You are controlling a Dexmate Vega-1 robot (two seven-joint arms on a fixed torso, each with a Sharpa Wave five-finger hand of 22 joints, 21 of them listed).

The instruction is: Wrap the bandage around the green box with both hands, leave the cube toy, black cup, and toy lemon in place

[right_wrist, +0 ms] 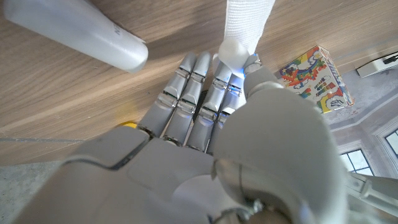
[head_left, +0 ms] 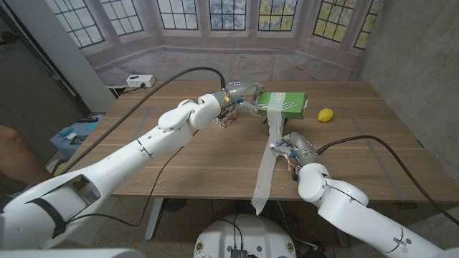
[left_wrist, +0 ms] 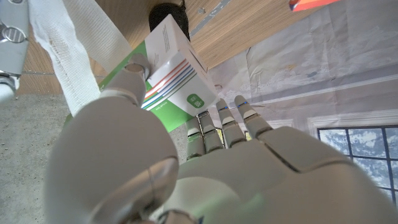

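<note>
The green box (head_left: 285,102) is held above the table's far middle, and my left hand (head_left: 239,96) grips its left end. In the left wrist view my thumb (left_wrist: 132,70) presses the box (left_wrist: 177,71), with the fingers (left_wrist: 225,122) along its other side. A white bandage (head_left: 270,154) runs from the box toward me and hangs over the front edge. My right hand (head_left: 290,150) pinches the strip partway down, and the right wrist view shows the bandage (right_wrist: 248,15) between thumb and fingertips (right_wrist: 233,57). The cube toy (head_left: 225,119) sits under my left wrist. The toy lemon (head_left: 326,115) lies right of the box. The black cup (left_wrist: 166,14) stands under the box.
The wooden table (head_left: 179,165) has bare room at the front left and front right. A white power strip (head_left: 140,80) lies behind the table at the back left. A person's arm (head_left: 16,154) shows at the left edge, beside a side surface with small blue items (head_left: 75,132).
</note>
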